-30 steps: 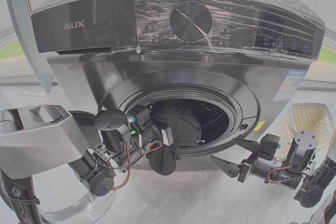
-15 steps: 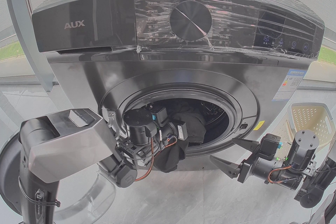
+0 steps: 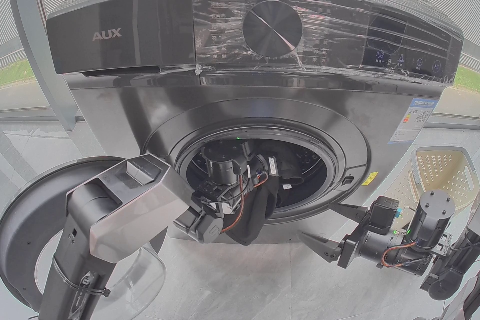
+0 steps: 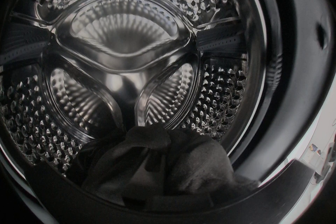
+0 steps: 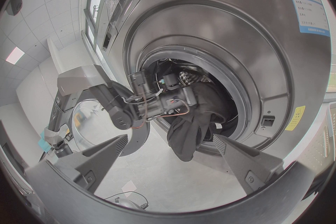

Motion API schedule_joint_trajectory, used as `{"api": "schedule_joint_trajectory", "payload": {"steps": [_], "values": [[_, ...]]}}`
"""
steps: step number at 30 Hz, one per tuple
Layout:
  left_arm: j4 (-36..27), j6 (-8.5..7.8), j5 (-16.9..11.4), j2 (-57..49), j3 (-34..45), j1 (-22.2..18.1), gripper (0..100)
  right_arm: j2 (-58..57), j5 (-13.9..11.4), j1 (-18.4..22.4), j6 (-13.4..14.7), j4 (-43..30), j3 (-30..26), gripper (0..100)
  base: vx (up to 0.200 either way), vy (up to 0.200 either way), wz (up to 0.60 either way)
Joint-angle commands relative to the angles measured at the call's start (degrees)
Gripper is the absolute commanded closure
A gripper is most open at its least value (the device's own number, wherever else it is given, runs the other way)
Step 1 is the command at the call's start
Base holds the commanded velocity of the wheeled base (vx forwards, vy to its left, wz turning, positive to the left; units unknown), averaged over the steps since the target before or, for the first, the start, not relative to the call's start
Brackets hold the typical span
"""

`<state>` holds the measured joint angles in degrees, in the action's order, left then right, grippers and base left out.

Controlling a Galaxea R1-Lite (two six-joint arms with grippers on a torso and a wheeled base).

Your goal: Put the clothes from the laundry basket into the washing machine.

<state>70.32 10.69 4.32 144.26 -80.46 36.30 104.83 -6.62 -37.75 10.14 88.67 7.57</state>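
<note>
The dark grey washing machine point(image 3: 280, 101) stands in front of me with its round opening point(image 3: 305, 171) uncovered. My left gripper point(image 3: 272, 171) reaches into the opening, its fingers buried in a black garment point(image 3: 252, 216). Part of that garment hangs down over the opening's lower rim. In the left wrist view the steel drum point(image 4: 122, 46) lies ahead, with the black garment point(image 4: 168, 161) bunched at its front lip. My right gripper point(image 3: 330, 228) hangs open and holds nothing, low to the right of the opening. The right wrist view shows the garment point(image 5: 190, 123) beyond its spread fingers point(image 5: 105, 154).
The machine's door point(image 3: 30, 216) is swung open at the lower left, beside my left arm. A beige perforated laundry basket point(image 3: 442, 168) stands on the floor to the right of the machine, behind my right arm. Pale floor tiles point(image 3: 260, 281) lie in front.
My left arm has swung right and forward, carrying the black garment from the opening's left side further into the drum mouth. The right gripper has barely moved.
</note>
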Motion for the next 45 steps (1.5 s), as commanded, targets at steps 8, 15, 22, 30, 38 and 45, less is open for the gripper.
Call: {"api": "schedule_joint_trajectory", "payload": {"steps": [8,15,22,30,38,45], "values": [[-8.1,-1.37,5.4,10.4,-20.6,-3.0,100,0.2,0.0,-2.4,0.0,0.0,-1.7,0,0.0,0.0,0.0],[-10.8,-1.55,6.9,12.7,-28.4,-3.3,100,0.6,-0.1,-2.4,0.0,-0.1,-1.7,0,0.0,0.0,0.0],[-11.4,-1.11,6.9,12.1,-28.4,-3.2,0,0.6,-0.1,-2.4,0.0,-0.1,-1.7,0,0.0,0.0,0.0],[-18.7,-1.55,5.3,2.2,-15.2,-2.6,0,0.5,-0.1,-2.4,0.0,0.0,-1.6,0,0.0,0.0,0.0],[-29.1,-2.08,2.3,-5.0,-6.3,-1.9,0,0.2,-0.1,-2.4,0.0,0.0,-1.6,0,0.0,0.0,0.0],[-31.9,-4.54,0.8,-7.0,0.4,-1.6,0,0.2,-0.1,-2.5,-0.1,0.0,-1.5,0,0.0,0.0,0.0]]}}
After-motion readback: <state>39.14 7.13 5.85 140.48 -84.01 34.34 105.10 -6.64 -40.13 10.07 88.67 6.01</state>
